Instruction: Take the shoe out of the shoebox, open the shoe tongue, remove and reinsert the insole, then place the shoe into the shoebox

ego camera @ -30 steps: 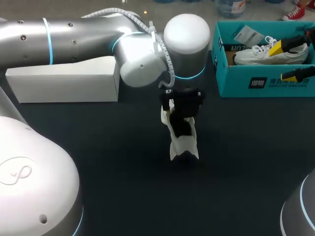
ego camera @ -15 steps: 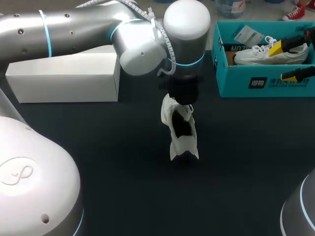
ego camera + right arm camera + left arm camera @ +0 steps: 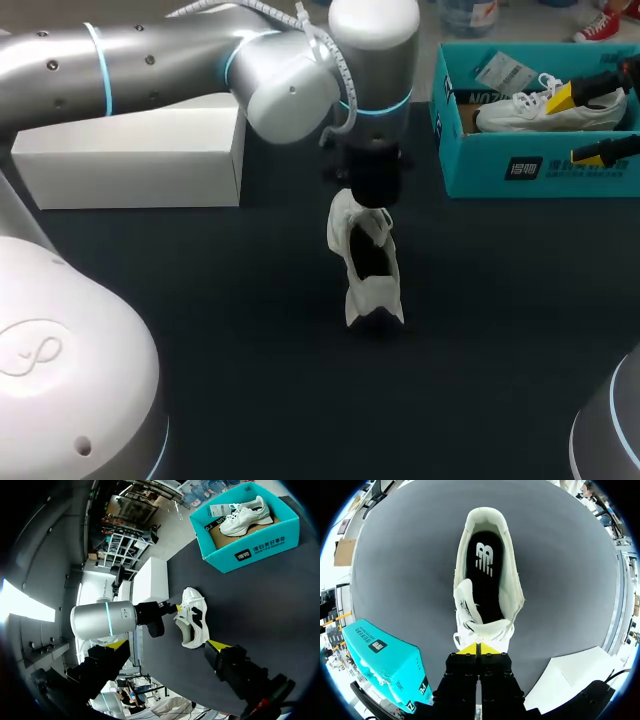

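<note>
A white sneaker (image 3: 372, 292) stands on the dark table, its black insole (image 3: 485, 580) lying inside and its tongue (image 3: 466, 597) pushed to one side. My left gripper (image 3: 477, 648) hangs just above the lace end of the sneaker (image 3: 512, 597), yellow tips pressed together; whether a lace is pinched I cannot tell. In the head view it shows as a black block (image 3: 370, 195) over that end. A second white sneaker (image 3: 550, 108) lies in the teal shoebox (image 3: 500, 165). My right gripper (image 3: 578, 125) stands open high above the table.
A long white box (image 3: 130, 165) lies at the back left, beside my left arm. The teal shoebox (image 3: 250, 555) stands at the back right corner. From the right wrist, the sneaker on the table (image 3: 192, 625) lies ahead of the open right gripper (image 3: 167, 644).
My left gripper has shifted slightly toward the sneaker's lace end and closed from wide open to shut. The sneaker and the right arm have not moved.
</note>
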Motion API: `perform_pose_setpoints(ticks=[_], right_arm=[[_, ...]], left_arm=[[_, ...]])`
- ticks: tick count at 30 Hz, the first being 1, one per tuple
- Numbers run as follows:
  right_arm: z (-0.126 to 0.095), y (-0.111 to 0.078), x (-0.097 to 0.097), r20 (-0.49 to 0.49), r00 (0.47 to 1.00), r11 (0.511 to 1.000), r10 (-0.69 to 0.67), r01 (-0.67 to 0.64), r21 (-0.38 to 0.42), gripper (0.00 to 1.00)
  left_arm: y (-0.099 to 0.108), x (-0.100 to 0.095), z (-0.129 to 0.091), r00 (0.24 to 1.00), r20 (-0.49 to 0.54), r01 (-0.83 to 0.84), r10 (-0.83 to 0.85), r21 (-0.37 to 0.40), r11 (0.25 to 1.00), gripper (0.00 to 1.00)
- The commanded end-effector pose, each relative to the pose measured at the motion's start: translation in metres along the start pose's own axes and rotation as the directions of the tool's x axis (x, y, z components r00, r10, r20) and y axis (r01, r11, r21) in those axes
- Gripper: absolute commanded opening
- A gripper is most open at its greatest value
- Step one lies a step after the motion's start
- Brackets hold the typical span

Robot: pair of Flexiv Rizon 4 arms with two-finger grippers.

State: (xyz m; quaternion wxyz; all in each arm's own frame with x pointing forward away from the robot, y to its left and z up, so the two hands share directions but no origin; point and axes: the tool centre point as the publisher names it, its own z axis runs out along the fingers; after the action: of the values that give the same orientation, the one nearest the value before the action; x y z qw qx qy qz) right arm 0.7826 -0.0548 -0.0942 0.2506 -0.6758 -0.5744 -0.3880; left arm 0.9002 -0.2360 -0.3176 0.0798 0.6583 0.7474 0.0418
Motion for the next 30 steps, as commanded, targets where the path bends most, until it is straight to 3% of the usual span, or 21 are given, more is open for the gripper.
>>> perform_pose_setpoints(ticks=[1,11,14,21,30], right_arm=[[0.001,0.0,0.0,0.003,1.0,1.0,0.002,-0.002,-0.001,1.0],[0.001,0.0,0.0,0.003,1.0,1.0,0.002,-0.002,-0.001,1.0],[0.001,0.0,0.0,0.003,1.0,1.0,0.002,-0.002,-0.001,1.0],[0.001,0.0,0.0,0.003,1.0,1.0,0.002,-0.002,-0.001,1.0],[0.001,0.0,0.0,0.003,1.0,1.0,0.002,-0.002,-0.001,1.0]], left_arm=[[-0.003,0.001,-0.001,1.0,-0.026,-0.014,0.016,0.059,0.998,0.0],[-0.031,0.019,0.002,0.99,-0.13,-0.035,0.057,0.161,0.986,0.0],[-0.034,0.02,0.003,0.984,-0.171,-0.026,0.054,0.161,0.987,0.0],[-0.032,0.008,-0.02,0.99,-0.121,0.088,-0.07,0.147,0.985,0.0],[-0.048,0.006,0.0,0.983,-0.164,0.11,-0.082,0.171,0.979,0.0]])
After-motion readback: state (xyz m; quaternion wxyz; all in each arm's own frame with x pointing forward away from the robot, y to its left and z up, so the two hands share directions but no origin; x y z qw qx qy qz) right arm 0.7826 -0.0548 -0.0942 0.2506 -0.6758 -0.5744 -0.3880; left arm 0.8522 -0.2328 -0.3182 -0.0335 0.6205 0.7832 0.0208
